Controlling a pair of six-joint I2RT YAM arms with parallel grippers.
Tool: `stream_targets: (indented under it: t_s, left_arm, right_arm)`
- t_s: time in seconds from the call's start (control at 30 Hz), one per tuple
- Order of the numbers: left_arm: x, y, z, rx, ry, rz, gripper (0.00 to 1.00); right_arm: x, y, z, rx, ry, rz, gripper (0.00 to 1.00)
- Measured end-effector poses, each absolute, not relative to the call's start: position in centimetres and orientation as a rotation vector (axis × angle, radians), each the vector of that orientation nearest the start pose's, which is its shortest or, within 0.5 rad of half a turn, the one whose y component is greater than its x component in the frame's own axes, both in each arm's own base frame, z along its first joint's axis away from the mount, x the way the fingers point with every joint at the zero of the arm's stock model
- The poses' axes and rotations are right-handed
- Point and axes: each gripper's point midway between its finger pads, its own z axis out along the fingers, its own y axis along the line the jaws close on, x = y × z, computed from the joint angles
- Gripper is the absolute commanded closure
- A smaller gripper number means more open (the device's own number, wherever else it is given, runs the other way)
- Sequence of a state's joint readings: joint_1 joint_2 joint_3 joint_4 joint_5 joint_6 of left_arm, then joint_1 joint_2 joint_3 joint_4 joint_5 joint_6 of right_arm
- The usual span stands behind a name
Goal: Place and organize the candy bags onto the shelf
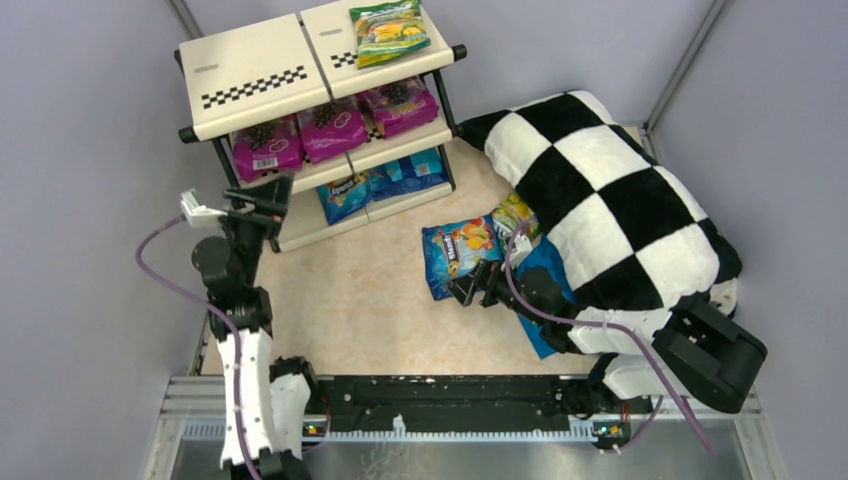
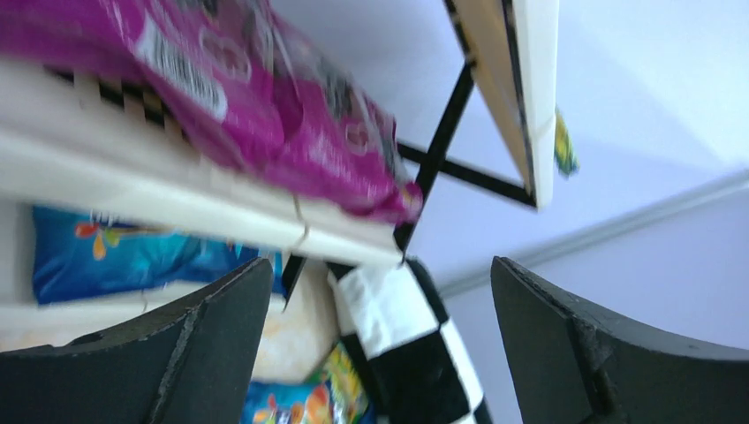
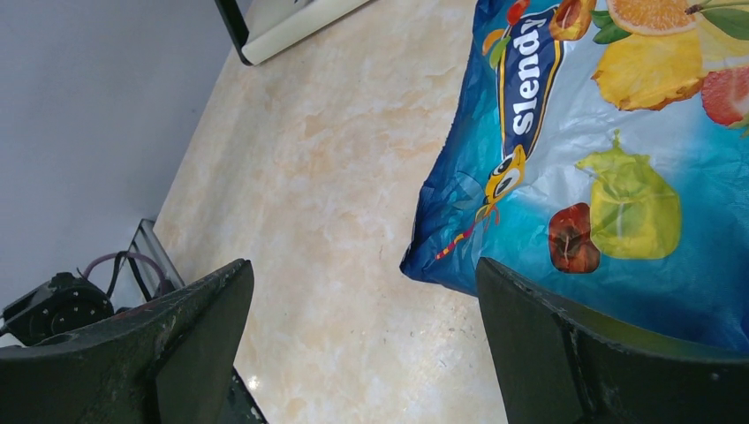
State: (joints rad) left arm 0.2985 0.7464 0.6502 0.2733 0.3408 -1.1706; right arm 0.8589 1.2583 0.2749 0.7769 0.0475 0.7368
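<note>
Cream three-tier shelf with checker-strip edges, partly stocked. Glossy blue flat candy bag printed with orange, pineapple and strawberry, lying flat on marbled beige tabletop in front of shelf. Likely light, crinkly and slippery, so best pinched at its near edge. Right gripper spread wide, empty, just short of that edge. Left gripper also wide, empty, by middle tier.

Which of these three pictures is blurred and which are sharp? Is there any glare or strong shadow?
Left wrist view: blurred, the magenta bag and the shelf look smeared and the print is unreadable. Right wrist view: sharp, the lettering on the blue bag is readable, with one small glint on the table near the bottom edge. Top external view: sharp, with even light and only soft shadows.
</note>
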Motion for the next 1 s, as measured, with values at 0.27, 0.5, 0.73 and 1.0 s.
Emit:
stream_targets:
  t_s: [0.27, 0.5, 0.73, 1.0]
  left_arm:
    - [26.8, -6.1, 24.2, -0.563, 1.656, -1.061, 0.02]
    - [22.9, -11.8, 16.8, -0.387, 2.034, -1.210, 0.02]
    - [22.2, -15.9, 17.3, -0.117, 2.156, -1.236, 0.02]
    - [24.6, -14.8, 17.1, -0.035, 2.178, -1.040, 0.02]
  right_arm:
    - [22.3, 28.8, 11.2, -0.081, 1.917, 1.081, 0.05]
    - [22.3, 28.8, 10.1, -0.087, 1.969, 1.058, 0.04]
    - [30.7, 25.0, 13.5, -0.005, 2.086, 0.722, 0.03]
    - [31.3, 19.5, 7.8, -0.051, 2.366, 0.422, 0.04]
